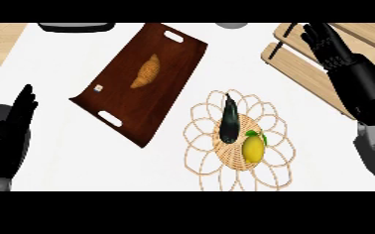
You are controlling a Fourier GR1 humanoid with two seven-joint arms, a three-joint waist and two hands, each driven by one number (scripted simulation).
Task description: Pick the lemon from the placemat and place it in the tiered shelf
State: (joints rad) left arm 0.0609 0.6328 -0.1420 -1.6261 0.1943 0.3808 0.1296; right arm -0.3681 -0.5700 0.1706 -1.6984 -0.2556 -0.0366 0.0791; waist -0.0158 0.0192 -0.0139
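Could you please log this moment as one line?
yellow lemon: on woven wicker placemat, beside dark eggplant | right hand: open over wooden tiered shelf | left hand: open, resting

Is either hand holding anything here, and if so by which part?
Nothing is held. The left hand and right hand are both open and apart from everything; the lemon lies on the placemat beside the eggplant.

Just one view here, from head height, looking steeply down onto the white counter (66, 64). Close enough to crop the tiered shelf (300, 59) at the right edge and the forearms at the sides. Nothing overlapping with any second camera.
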